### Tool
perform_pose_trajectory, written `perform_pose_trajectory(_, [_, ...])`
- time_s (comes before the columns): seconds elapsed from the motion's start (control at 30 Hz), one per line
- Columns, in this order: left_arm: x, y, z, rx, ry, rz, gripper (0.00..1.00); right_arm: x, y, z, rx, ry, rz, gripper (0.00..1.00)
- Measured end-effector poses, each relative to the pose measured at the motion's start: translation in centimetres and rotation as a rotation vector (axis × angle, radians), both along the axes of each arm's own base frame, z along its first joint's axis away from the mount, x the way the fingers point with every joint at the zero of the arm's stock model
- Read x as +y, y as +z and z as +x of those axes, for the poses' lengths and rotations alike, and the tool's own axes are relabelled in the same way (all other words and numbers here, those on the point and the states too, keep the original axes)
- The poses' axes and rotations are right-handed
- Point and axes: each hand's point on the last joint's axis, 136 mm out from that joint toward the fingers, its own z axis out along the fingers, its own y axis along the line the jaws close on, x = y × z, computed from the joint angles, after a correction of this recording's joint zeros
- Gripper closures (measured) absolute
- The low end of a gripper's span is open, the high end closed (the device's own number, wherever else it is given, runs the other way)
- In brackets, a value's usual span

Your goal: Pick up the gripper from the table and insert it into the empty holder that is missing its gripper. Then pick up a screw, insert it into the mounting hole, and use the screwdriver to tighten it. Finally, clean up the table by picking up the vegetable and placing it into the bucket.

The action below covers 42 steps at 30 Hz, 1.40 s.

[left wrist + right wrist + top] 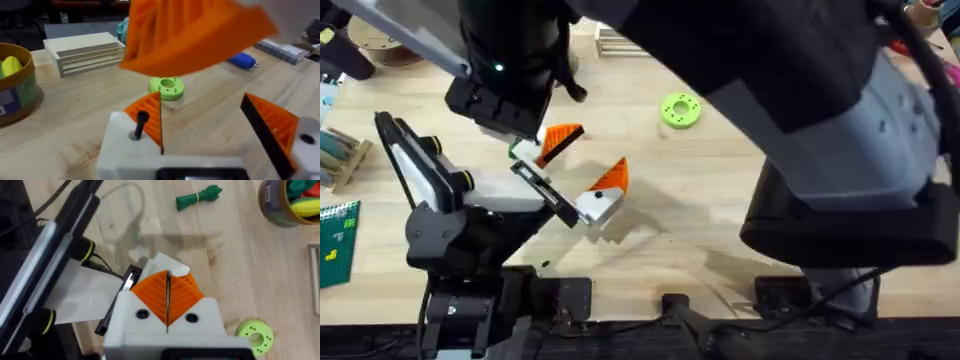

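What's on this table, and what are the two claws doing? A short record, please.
left gripper: open, low over the table
right gripper: shut, close to the left gripper
vegetable: lying on the table, outside the bucket
bucket: holds a yellow toy
screwdriver: lying on the table
disc: green, flat on the table

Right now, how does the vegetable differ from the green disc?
The vegetable is dark green; the disc is lime. The vegetable is long and knobbly; the disc is round and flat with a centre hole. Both lie on the table.
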Motion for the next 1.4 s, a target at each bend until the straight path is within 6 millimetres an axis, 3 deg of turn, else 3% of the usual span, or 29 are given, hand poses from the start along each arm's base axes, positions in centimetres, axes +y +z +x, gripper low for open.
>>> perform_pose_trajectory(1.4, [0.0, 0.0, 0.0, 0.003, 0.001, -0.003, 0.028, 0.4, -3.2, 0.3, 0.036, -0.001, -0.061, 0.996])
